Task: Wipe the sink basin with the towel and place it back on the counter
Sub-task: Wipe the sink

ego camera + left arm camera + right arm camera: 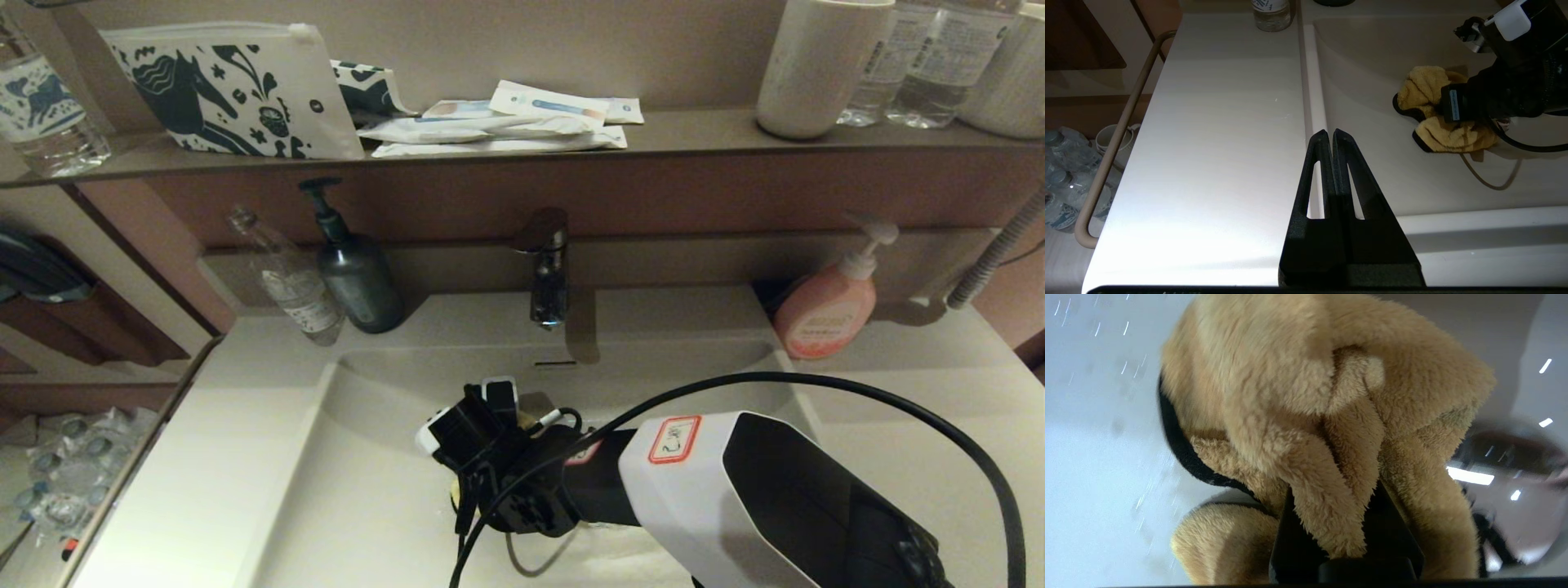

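Observation:
In the left wrist view the mustard-yellow towel (1431,83) lies bunched on the floor of the off-white sink basin (1392,179). Its thin tan loop strap (1490,181) trails beside it. My right gripper (1339,514) is down in the basin and shut on a fold of the towel (1290,396), which covers its fingertips. The chrome drain plug (1506,457) sits just beside the cloth. In the head view the right arm (718,482) hides nearly all of the towel. My left gripper (1331,134) hangs shut and empty over the counter (1220,143), at the basin's left rim.
A faucet (545,269) stands behind the basin. To its left are a dark pump bottle (355,278) and a clear bottle (294,286); a pink pump bottle (826,306) is at the back right. The brown shelf (694,131) above holds pouches and cups. A rail (1114,139) borders the counter's left edge.

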You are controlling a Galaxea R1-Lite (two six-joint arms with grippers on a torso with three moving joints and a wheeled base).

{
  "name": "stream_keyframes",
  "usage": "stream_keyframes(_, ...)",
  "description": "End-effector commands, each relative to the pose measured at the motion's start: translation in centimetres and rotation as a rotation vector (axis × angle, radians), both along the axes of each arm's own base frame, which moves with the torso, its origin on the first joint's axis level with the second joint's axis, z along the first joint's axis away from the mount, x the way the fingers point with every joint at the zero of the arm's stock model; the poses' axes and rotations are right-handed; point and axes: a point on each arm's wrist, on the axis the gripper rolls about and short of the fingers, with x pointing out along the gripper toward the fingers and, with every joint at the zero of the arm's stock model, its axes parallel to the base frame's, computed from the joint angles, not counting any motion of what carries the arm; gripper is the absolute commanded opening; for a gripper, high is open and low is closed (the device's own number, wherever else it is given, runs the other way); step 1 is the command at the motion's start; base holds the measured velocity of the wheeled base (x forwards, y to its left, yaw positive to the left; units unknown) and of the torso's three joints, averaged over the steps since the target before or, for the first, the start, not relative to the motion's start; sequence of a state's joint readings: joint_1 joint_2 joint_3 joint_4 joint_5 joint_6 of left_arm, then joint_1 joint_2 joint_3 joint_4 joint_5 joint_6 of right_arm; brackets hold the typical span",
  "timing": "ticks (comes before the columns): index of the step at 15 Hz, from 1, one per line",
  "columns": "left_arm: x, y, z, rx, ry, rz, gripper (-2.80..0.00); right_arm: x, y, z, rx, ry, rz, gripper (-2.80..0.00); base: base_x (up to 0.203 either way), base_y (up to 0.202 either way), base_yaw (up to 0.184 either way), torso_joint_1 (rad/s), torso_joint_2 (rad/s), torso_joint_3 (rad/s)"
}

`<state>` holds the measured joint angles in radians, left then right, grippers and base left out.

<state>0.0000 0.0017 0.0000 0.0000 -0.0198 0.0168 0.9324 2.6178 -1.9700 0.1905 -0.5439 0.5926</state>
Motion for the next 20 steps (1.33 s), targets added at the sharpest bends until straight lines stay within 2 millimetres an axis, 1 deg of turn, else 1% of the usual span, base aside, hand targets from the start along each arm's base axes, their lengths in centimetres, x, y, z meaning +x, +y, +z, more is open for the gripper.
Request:
stream_keyframes(1,0.0,0.0,0.0,0.000,0.001,0.000,-2.80,0.5,-0.4,-0.7,-0.018,0.002,-0.022,-2.80,0.000,0.000,0.000,0.000,0.00,0.000)
stream_keyframes(2,0.0,0.0,0.0,0.000,0.001,0.000,-2.80,0.8,-0.7,-1.1,-0.031,-0.001,-0.036,-2.80,0.000,0.000,0.000,0.000,0.00,0.000)
stream_keyframes(4,0.0,0.0,0.0,0.000,0.001,0.000,-2.80,2.1,-1.7,-1.5,-0.065,-0.015,-0.077,-2.80,0.000,0.000,0.000,0.000,0.00,0.000)
stream_keyframes(7,0.0,0.0,0.0,0.000,0.001,0.000,-2.80,3.3,-3.0,-1.9,-0.104,-0.017,-0.120,-2.80,0.000,0.000,0.000,0.000,0.00,0.000)
stream_keyframes(10,0.0,0.0,0.0,0.000,0.001,0.000,-2.80,3.8,-4.2,-2.0,-0.155,-0.005,-0.156,-2.80,0.000,0.000,0.000,0.000,0.00,0.000)
stream_keyframes(11,0.0,-0.1,0.0,0.000,0.001,-0.039,-2.80,3.9,-4.6,-1.8,-0.163,-0.002,-0.165,-2.80,0.000,0.000,0.000,0.000,0.00,0.000)
stream_keyframes(12,0.0,-0.4,0.0,0.000,0.001,-0.163,-2.80,3.9,-4.6,-1.8,-0.166,-0.002,-0.167,-2.80,0.000,0.000,0.000,0.000,0.00,0.000)
stream_keyframes(13,-0.2,-0.8,0.0,-0.001,0.001,-0.372,-2.80,3.9,-4.8,-1.7,-0.171,0.001,-0.171,-2.80,0.000,0.000,0.000,0.000,0.00,0.000)
stream_keyframes(14,-0.4,-1.2,0.0,-0.001,0.001,-0.583,-2.80,3.7,-5.5,-2.2,-0.200,0.017,-0.179,-2.80,0.000,0.000,0.000,0.000,0.00,0.000)
stream_keyframes(15,-0.6,-1.5,0.0,-0.002,0.001,-0.733,-2.80,3.5,-6.2,-2.2,-0.224,0.028,-0.191,-2.80,0.000,0.000,0.000,0.000,0.00,0.000)
stream_keyframes(16,-0.7,-1.6,0.0,-0.002,0.001,-0.792,-2.80,3.4,-6.8,-2.1,-0.237,0.034,-0.203,-2.80,0.000,0.000,0.000,0.000,0.00,0.000)
stream_keyframes(17,-0.7,-1.6,0.0,-0.002,0.001,-0.775,-2.80,3.5,-7.4,-1.8,-0.244,0.038,-0.214,-2.80,0.000,0.000,0.000,0.000,0.00,0.000)
stream_keyframes(18,-0.5,-1.4,0.0,-0.002,0.001,-0.675,-2.80,3.4,-8.1,-1.7,-0.257,0.043,-0.228,-2.80,0.000,0.000,0.000,0.000,0.00,0.000)
stream_keyframes(19,-0.3,-1.1,0.0,-0.001,0.001,-0.491,-2.80,3.4,-8.8,-1.5,-0.257,0.047,-0.245,-2.80,0.000,0.000,0.000,0.000,0.00,0.000)
stream_keyframes(20,-0.1,-0.5,0.0,-0.001,0.001,-0.240,-2.80,3.3,-9.2,-1.5,-0.250,0.054,-0.265,-2.80,0.000,0.000,0.000,0.000,0.00,0.000)
